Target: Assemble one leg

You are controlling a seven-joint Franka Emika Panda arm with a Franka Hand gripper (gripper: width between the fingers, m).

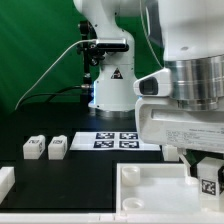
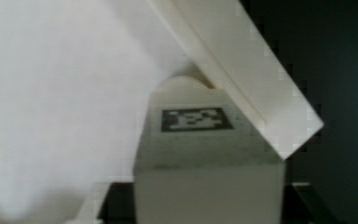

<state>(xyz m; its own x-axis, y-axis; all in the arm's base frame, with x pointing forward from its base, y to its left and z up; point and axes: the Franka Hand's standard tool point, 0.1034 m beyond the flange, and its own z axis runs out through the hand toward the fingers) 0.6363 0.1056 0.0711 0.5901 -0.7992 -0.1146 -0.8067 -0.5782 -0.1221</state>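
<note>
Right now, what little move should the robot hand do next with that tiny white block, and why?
Probably turn the leg a little to screw it in. The gripper appears to hold a leg standing in the tray's corner socket, near its raised rim. How far the leg is screwed in is not clear, so go slowly and keep it upright.

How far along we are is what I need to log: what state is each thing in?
gripper: shut on the held leg.
held leg: upright in a tray corner socket, tag showing; how far screwed in cannot be told.
tray: flat on the table, rim up.
loose leg: resting on the table, untouched.
second loose leg: resting beside it, apart.
marker board: flat on the table.
</note>
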